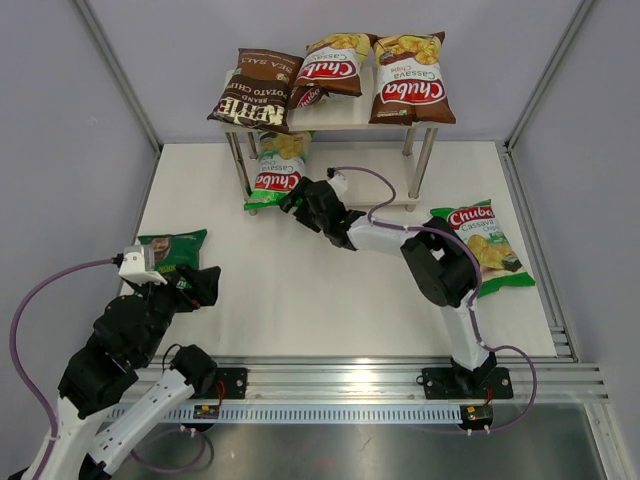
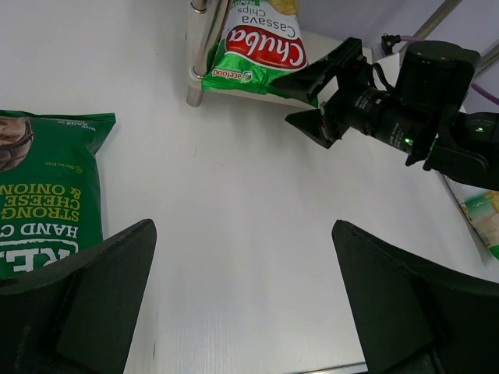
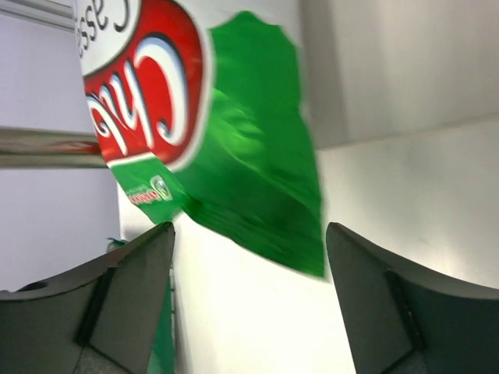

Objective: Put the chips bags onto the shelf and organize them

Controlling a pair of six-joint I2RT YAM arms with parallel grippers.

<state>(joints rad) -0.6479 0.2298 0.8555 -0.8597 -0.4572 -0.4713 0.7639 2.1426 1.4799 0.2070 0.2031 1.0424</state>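
Top view: the small two-tier cream shelf on thin silver legs (image 1: 342, 112) holds a dark brown Kettle bag (image 1: 255, 90) and three brown Chuba bags (image 1: 408, 80) on its upper board. A green Chuba bag (image 1: 277, 170) pokes out of the lower tier. The right gripper (image 1: 298, 200) sits at the bag's near edge, jaws spread, grasping nothing. A second green Chuba bag (image 1: 482, 245) lies on the white table (image 1: 300, 300), well to the right. A dark green REAL bag (image 1: 172, 248) lies by the left gripper (image 1: 195, 285)

Left wrist view: its fingers stand wide over bare table, released, with the REAL bag beside one of them

Right wrist view: the green bag's corner hangs blurred ahead of the parted fingers

These bags look light, puffy and slick, with brittle contents, so a gentle pinch on a crimped seam seems best. The lower tier looks low and its legs crowd the bag
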